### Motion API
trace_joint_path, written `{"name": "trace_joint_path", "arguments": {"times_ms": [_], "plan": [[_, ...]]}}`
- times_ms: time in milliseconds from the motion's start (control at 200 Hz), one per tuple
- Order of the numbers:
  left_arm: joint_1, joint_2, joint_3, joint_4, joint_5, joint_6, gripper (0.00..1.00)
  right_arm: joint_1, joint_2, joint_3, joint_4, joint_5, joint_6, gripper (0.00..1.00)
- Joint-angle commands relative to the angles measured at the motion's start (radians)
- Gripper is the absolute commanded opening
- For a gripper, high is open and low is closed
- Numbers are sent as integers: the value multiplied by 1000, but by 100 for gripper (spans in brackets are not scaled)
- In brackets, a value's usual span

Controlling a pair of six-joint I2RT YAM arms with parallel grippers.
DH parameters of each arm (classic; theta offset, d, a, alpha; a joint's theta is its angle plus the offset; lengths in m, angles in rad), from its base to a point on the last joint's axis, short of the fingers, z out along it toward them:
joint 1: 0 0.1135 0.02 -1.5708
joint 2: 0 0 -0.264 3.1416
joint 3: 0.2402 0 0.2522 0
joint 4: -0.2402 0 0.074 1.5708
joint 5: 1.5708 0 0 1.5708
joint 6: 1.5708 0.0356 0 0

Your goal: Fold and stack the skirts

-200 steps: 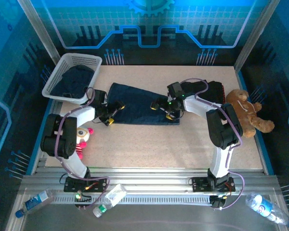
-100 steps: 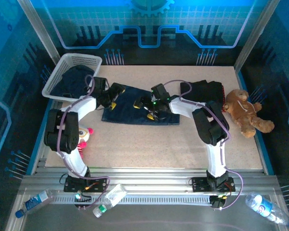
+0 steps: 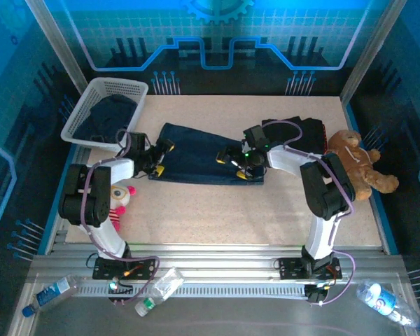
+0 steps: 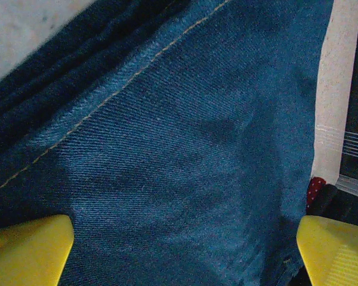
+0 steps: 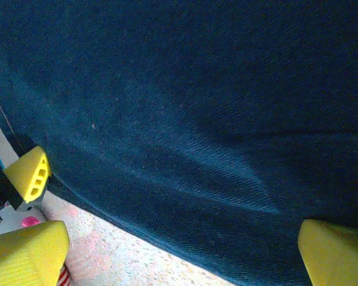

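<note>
I see the denim skirt [image 3: 196,155] lying flat mid-frame on the surface [image 3: 266,210]. My left end effector [image 3: 161,157] hovers at its left edge, released wide, holding nothing. My right end effector [image 3: 232,165] is over its right part, likewise released. Another dark skirt [image 3: 112,115] lies in the basket [image 3: 138,88], upper left.

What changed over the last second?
The left gripper shifted a little along the left edge of the denim skirt. The right gripper slid left across the skirt, then back to its near-right corner. Jaws stayed open and gripped nothing. The skirt is still flat and barely shifted. Basket and bear are unchanged.
</note>
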Motion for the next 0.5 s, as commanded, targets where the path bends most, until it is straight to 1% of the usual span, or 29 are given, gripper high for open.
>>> {"name": "trace_joint_path", "arguments": {"times_ms": [0, 110, 245, 375, 430, 495], "plan": [[50, 4, -105, -193, -121, 17, 99, -48, -27, -67, -198, 120, -65, 100], [67, -69, -165, -191, -137, -8, 99, -55, -48, -66, -231, 162, -76, 100], [71, -181, -181, -196, -134, -44, 99, -48, -99, 2, -260, 160, -99, 100], [59, -266, -88, -208, -76, -49, 99, -43, -96, 94, -218, 77, -110, 100], [40, -275, -27, -218, -77, -32, 99, -43, -67, 134, -186, 55, -107, 100], [23, -255, 44, -202, -94, 1, 99, -43, -19, 188, -162, 56, -95, 100]]}}
